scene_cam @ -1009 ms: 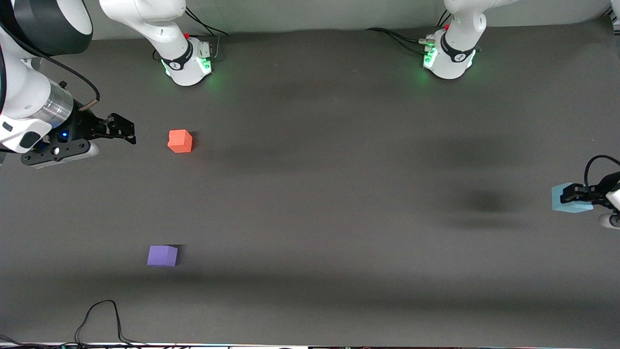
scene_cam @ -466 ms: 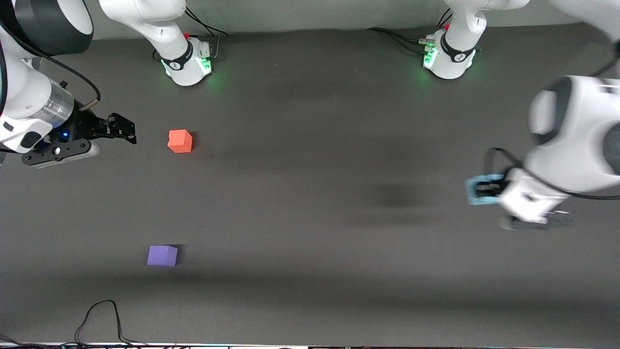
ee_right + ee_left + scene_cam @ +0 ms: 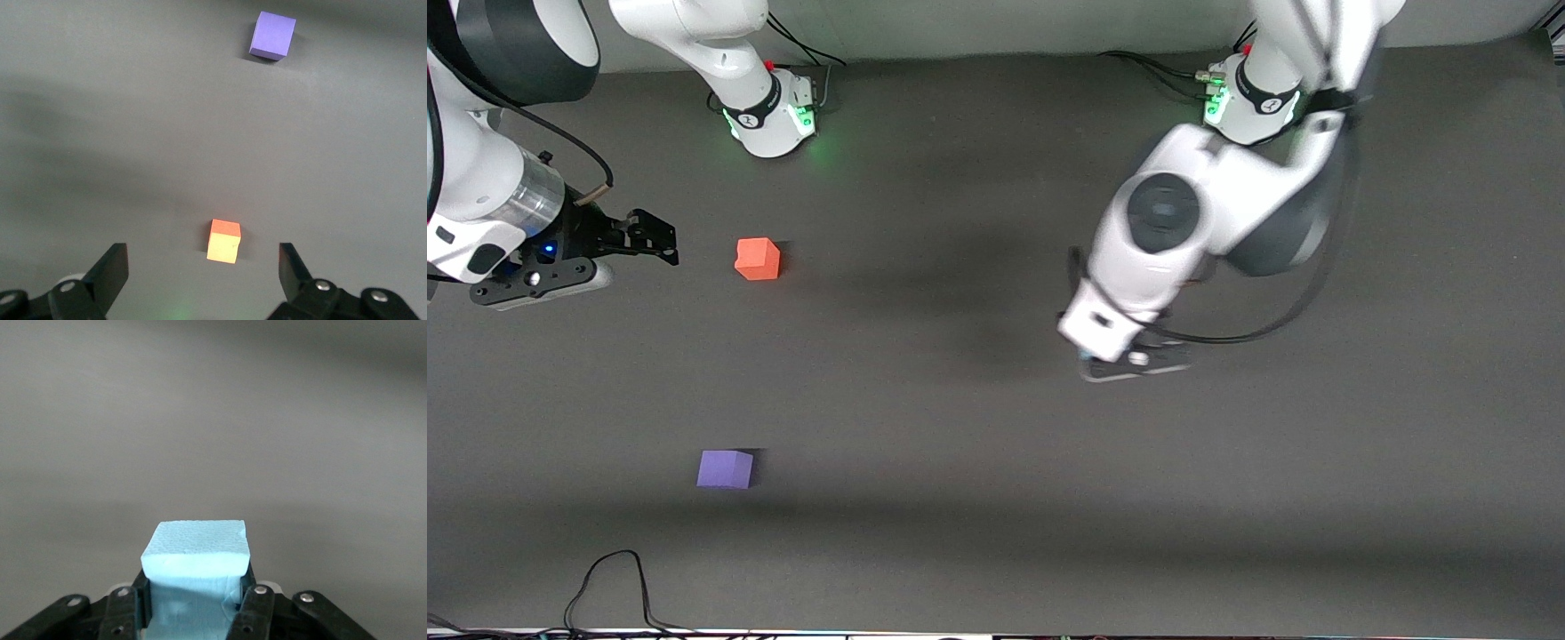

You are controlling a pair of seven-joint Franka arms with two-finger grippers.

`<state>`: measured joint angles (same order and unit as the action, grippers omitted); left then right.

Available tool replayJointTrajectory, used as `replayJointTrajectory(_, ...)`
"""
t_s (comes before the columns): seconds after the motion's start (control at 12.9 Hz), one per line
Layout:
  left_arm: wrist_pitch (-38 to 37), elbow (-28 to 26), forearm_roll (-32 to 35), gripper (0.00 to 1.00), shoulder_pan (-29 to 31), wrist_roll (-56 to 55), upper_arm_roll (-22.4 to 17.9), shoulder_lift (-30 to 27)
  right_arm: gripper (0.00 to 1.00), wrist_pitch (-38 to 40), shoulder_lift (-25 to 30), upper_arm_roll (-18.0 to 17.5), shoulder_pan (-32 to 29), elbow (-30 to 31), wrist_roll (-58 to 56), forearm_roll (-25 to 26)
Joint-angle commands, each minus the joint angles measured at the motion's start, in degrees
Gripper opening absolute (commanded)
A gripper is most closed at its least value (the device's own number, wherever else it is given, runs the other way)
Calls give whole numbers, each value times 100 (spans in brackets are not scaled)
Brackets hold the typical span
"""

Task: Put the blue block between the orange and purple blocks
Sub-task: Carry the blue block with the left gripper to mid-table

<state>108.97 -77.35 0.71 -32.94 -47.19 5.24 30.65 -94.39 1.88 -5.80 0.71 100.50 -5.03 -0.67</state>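
Observation:
The blue block (image 3: 195, 547) is a light sky-blue cube clamped between the fingers of my left gripper (image 3: 193, 587). In the front view the left hand (image 3: 1116, 342) hangs in the air over the middle of the table and hides the block. The orange block (image 3: 758, 259) lies toward the right arm's end. The purple block (image 3: 725, 468) lies nearer the front camera than the orange one. My right gripper (image 3: 660, 242) is open and empty beside the orange block. The right wrist view shows the orange block (image 3: 224, 241) just ahead of the open fingers and the purple block (image 3: 272, 35) farther off.
The dark grey table mat (image 3: 978, 498) spreads between the blocks and the left hand. A black cable (image 3: 609, 578) loops at the table's front edge, nearer the camera than the purple block. The arm bases (image 3: 769, 116) (image 3: 1249, 107) stand along the top.
My left arm has swung the blue block from the left arm's end of the table to over its middle. The right arm and the orange and purple blocks have not moved.

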Motion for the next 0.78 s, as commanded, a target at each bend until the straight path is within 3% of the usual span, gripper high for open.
replayJointTrajectory(0.0,315,738,235,49,-905,-825,-138,958,100,8,-30,9,52,-48,108,111)
replayJointTrajectory(0.31,1011,765,842,49,-1627,-1625,-138,1759,100,8,-30,26,43,-48,90,111)
replayJointTrajectory(0.7,1415,774,860,49,-1813,-1706,-138,2164,100,-10,-39,35,43,-66,64,120)
